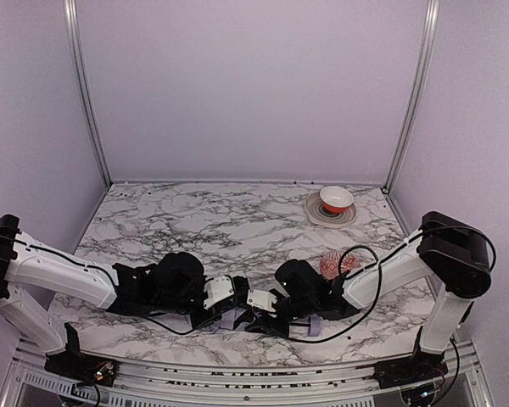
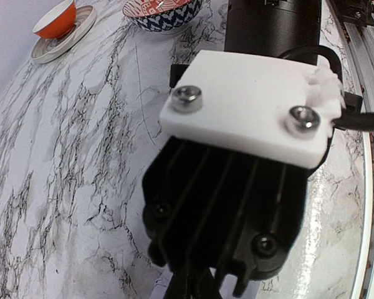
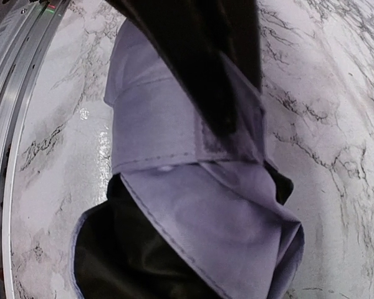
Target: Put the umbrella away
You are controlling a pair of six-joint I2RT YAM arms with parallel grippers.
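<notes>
The right gripper (image 1: pixel 256 320) clamps the umbrella (image 3: pixel 193 205) by its bundled fabric. The left gripper (image 1: pixel 236 307), just beside the umbrella, is closed, its hold hidden. Opposing tugs could slip the fabric free and unfurl it.

White, black-veined marble-patterned table (image 1: pixel 237 222) carrying 3 items: folded lavender fabric umbrella (image 1: pixel 236 320) at the right gripper (image 1: pixel 246 314); red patterned bowl (image 1: pixel 334 264) beyond and right of it; ridged pale saucer (image 1: pixel 321 215), bearing 1 orange cup (image 1: pixel 336 199), farther beyond.
</notes>
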